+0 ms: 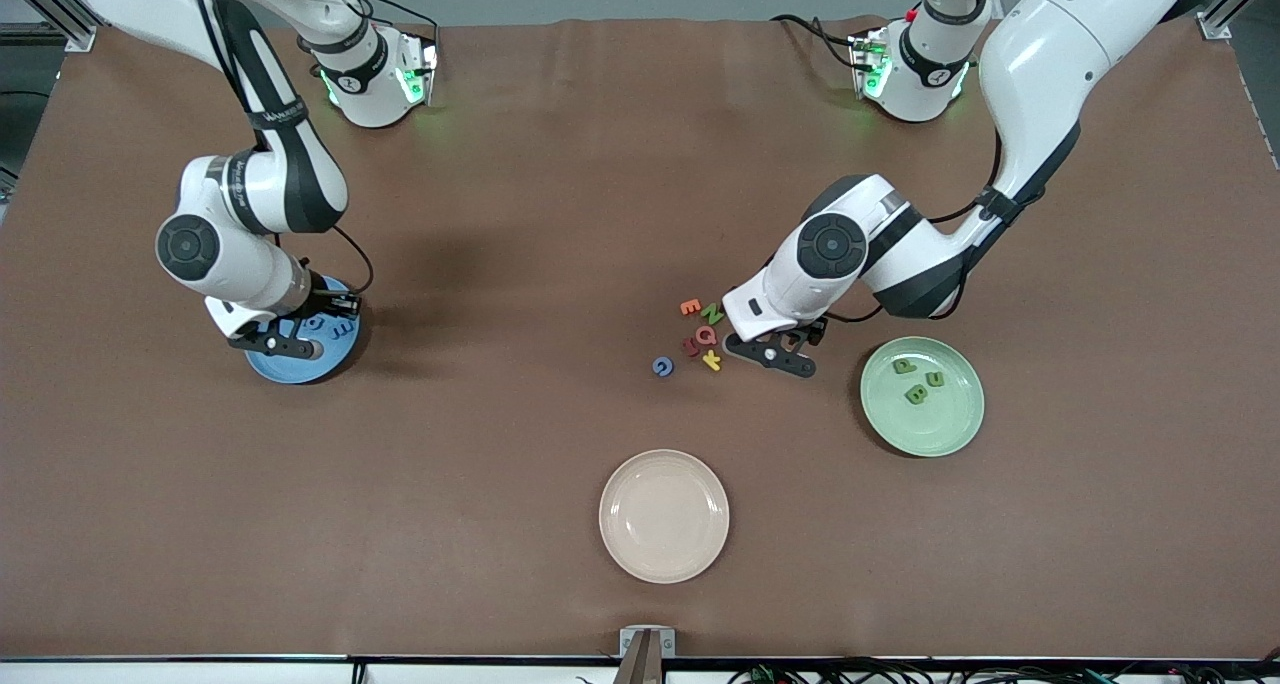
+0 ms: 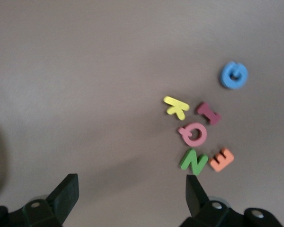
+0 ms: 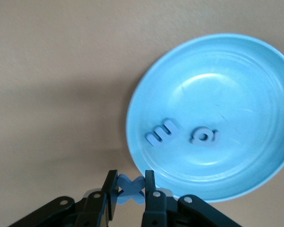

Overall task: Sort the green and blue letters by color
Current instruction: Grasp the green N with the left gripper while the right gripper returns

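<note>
My right gripper is shut on a blue X at the rim of the blue plate, which holds two blue letters. In the front view this gripper is over the blue plate. My left gripper is open and empty over bare table beside a green N. It also shows in the front view. A blue G lies at the letter cluster's near edge. The green plate holds three green letters.
Orange E, pink Q, dark red I and yellow K lie with the green N at mid-table. An empty beige plate sits nearer the front camera.
</note>
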